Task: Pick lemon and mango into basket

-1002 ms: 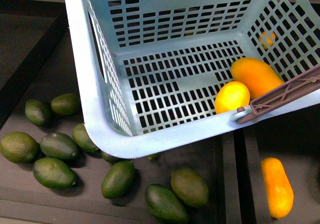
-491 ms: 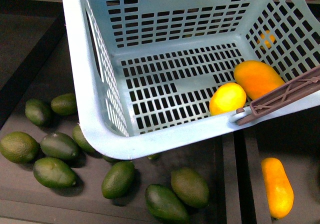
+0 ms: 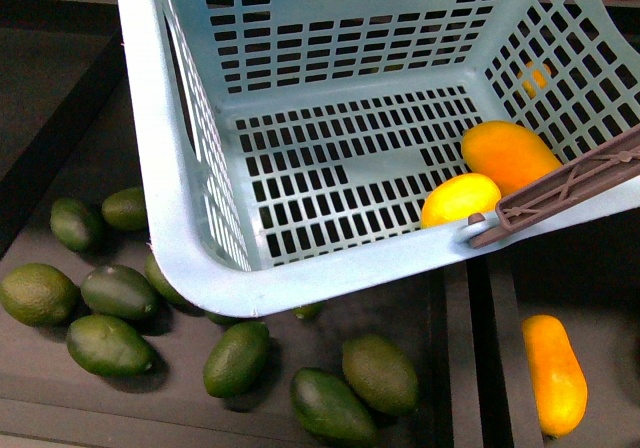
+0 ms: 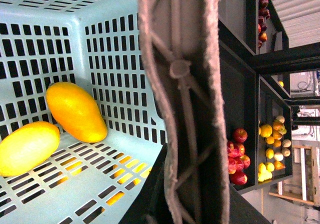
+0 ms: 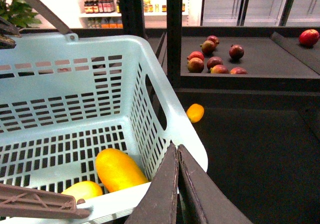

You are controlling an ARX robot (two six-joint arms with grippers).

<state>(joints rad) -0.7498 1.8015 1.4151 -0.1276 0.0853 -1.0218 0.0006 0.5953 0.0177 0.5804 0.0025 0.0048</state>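
Now | lemon (image 3: 458,199) and mango (image 3: 508,155) touch in basket (image 3: 200,288) near-right corner, where the tilted floor settles them | right gripper (image 5: 176,156) jaws pressed together, empty | left jaws' state: cannot tell; handle (image 4: 182,104) fills that view.

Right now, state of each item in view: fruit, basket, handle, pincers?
lemon: in the basket, at its near wall, beside the mango.
mango: in the basket, lying on the slotted floor.
basket: tilted, holds only those two fruits.
basket handle: raised over the basket.
second mango: outside, on the dark shelf.
right pincer: shut, empty.
left pincer: not in view.
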